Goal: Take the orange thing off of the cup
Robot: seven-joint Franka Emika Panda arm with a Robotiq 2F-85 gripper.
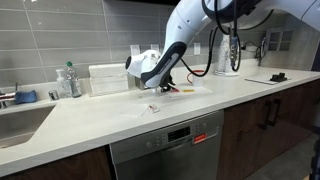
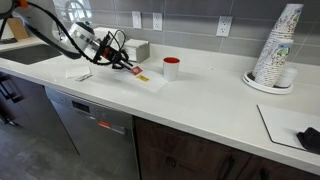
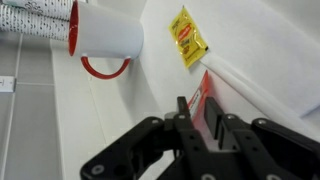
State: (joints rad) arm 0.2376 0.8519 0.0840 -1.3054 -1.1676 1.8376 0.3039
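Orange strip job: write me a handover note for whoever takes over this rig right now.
The end effector is partly open and still opening to let go of the orange strip, low over the counter.
The cup stands upright on the counter, apart from the end effector, with nothing across its rim.
Done: the orange strip is off the cup.
Left: finish opening to let go of the strip near the yellow packet, then pull back.

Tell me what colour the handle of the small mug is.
Red; the mug itself is white. The wrist view shows it best.
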